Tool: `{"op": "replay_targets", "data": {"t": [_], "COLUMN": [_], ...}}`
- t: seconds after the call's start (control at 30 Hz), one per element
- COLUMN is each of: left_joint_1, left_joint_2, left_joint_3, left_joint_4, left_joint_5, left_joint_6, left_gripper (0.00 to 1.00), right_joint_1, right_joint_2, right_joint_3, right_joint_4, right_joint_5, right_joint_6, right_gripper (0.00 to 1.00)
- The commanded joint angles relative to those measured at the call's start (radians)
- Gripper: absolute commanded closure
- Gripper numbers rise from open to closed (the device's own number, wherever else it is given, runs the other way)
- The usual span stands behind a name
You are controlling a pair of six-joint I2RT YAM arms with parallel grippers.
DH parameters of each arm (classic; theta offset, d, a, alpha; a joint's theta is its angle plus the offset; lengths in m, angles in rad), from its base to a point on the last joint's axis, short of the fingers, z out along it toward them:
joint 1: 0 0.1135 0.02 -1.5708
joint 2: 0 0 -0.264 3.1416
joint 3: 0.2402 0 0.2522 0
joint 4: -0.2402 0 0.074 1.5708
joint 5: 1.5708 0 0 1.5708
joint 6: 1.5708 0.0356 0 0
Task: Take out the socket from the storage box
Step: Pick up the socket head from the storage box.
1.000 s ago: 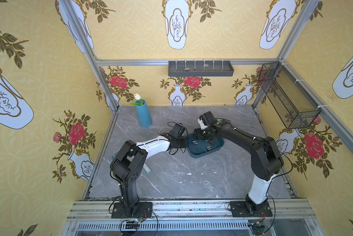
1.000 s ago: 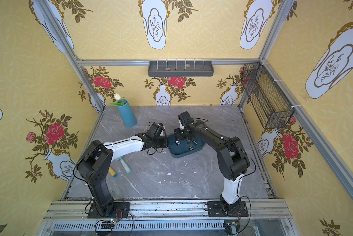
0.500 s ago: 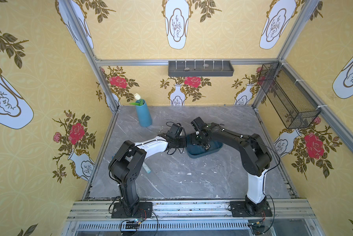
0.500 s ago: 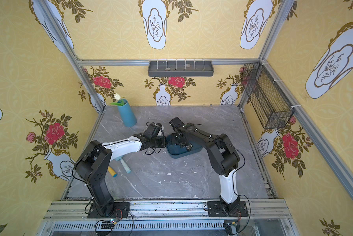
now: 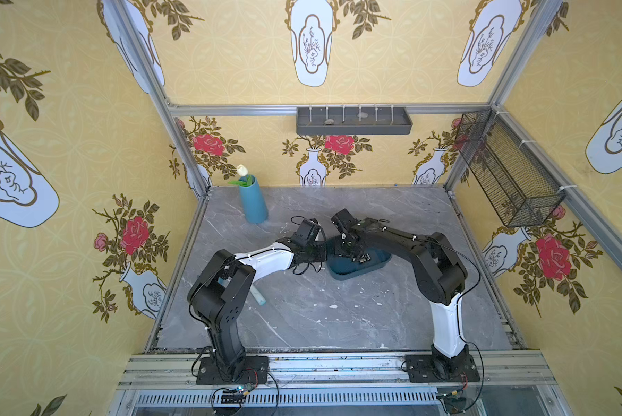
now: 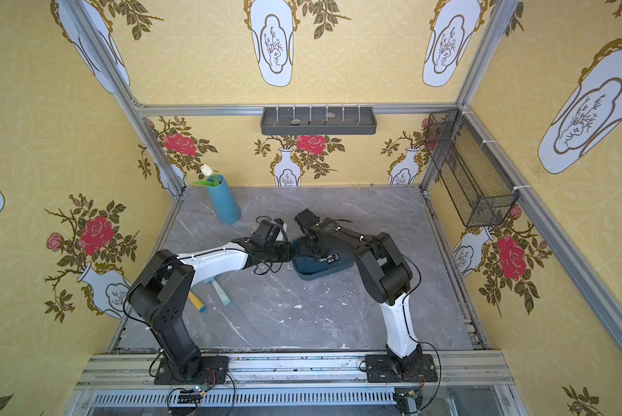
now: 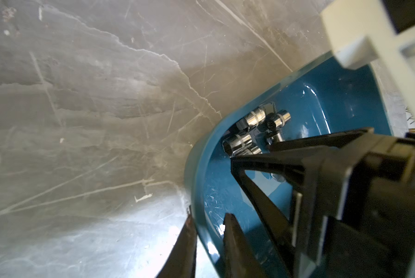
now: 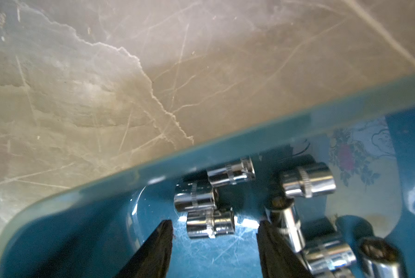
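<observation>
The dark teal storage box (image 5: 349, 272) (image 6: 316, 274) lies mid-table. Several chrome sockets (image 8: 194, 198) are bunched against its far wall, and they show too in the left wrist view (image 7: 240, 142). My left gripper (image 7: 208, 215) (image 5: 322, 252) is shut on the box's left rim (image 7: 196, 168), one finger outside the wall and one inside. My right gripper (image 8: 214, 223) (image 5: 356, 254) reaches down into the box. Its jaws stand open on either side of one lying socket (image 8: 210, 226), with a gap on both sides.
A blue vase with a white flower (image 5: 253, 201) stands at the back left. A grey divided tray (image 5: 352, 120) hangs on the back wall and a black mesh basket (image 5: 507, 173) on the right wall. Two stick-like tools (image 6: 221, 291) lie by the left arm's base.
My right gripper has come down and leftward into the box, and its jaws have narrowed around a socket. The left gripper has stayed clamped on the rim.
</observation>
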Motion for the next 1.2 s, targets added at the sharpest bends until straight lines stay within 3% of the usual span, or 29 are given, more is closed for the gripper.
{"op": "replay_targets", "data": {"t": [0.0, 0.3, 0.73, 1.17], "left_joint_1": [0.002, 0.002, 0.001, 0.005], "left_joint_2": [0.002, -0.002, -0.012, -0.014], "left_joint_3": [-0.011, -0.016, -0.024, -0.029], "left_joint_4": [-0.02, -0.009, -0.006, -0.012], "left_joint_5": [0.012, 0.017, 0.017, 0.009], "left_joint_6": [0.015, 0.014, 0.011, 0.011], "left_gripper": [0.76, 0.76, 0.76, 0.76], "right_joint_1": [0.002, 0.009, 0.011, -0.018], "right_joint_2": [0.014, 0.049, 0.056, -0.111], "right_joint_3": [0.011, 0.041, 0.055, 0.031], "right_joint_4": [0.011, 0.002, -0.02, -0.072], "right_joint_5": [0.011, 0.01, 0.026, 0.034], "right_joint_6": [-0.026, -0.04, -0.026, -0.045], "right_gripper": [0.41, 0.47, 0.68, 0.69]}}
